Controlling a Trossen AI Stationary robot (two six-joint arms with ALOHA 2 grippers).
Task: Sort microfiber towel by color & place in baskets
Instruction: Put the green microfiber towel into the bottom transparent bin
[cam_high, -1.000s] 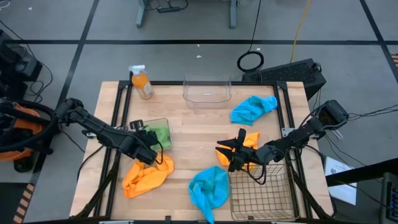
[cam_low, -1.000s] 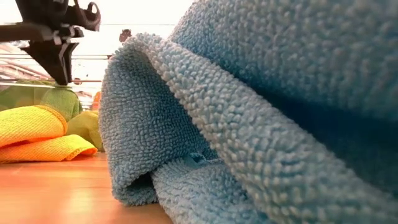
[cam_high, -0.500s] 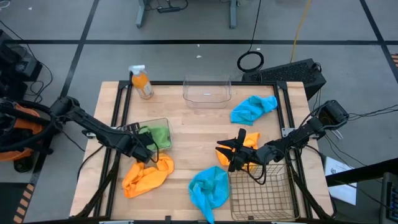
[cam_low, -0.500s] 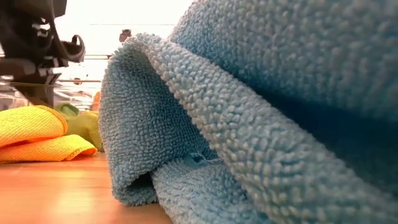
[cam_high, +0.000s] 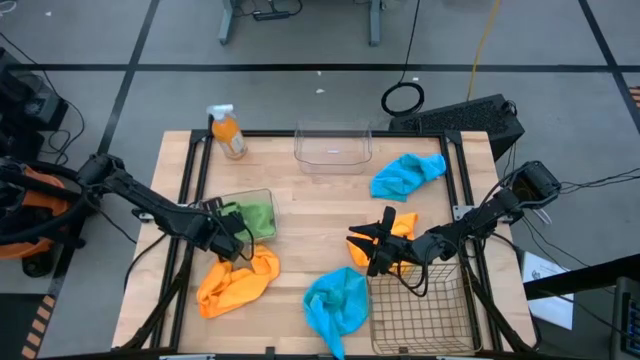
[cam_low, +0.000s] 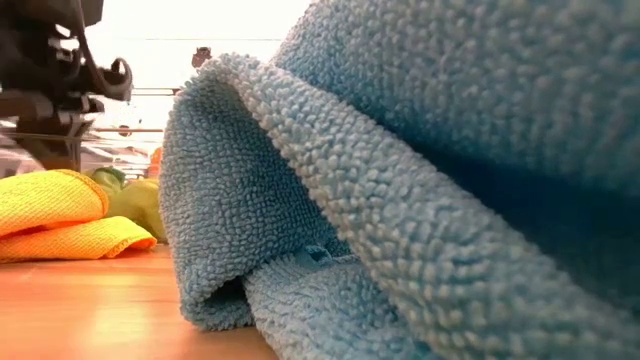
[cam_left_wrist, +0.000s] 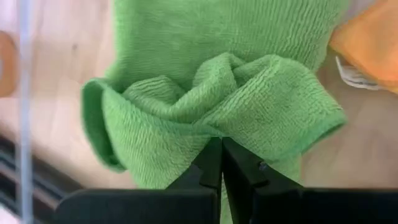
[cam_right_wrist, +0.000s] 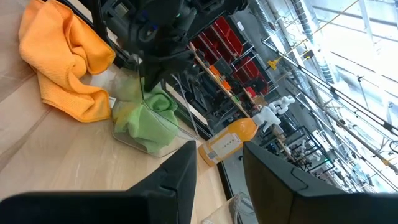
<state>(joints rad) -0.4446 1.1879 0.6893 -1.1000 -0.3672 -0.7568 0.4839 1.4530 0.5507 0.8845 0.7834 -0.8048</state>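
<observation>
While the left tool (cam_left_wrist: 221, 146) is clamped on a green towel (cam_left_wrist: 217, 93) in the clear tub (cam_high: 262, 196) at nine o'clock on the worktop (cam_high: 310, 215), the right tool (cam_high: 378, 245), fingers apart, hovers beside an orange towel (cam_high: 403, 228).

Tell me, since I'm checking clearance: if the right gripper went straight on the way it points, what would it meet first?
Probably the left gripper first, over the clear tub with green cloths. Depth is unclear.

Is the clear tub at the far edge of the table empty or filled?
Empty: in the high view the clear tub shows only bare wood through its bottom, with no cloth inside.
</observation>
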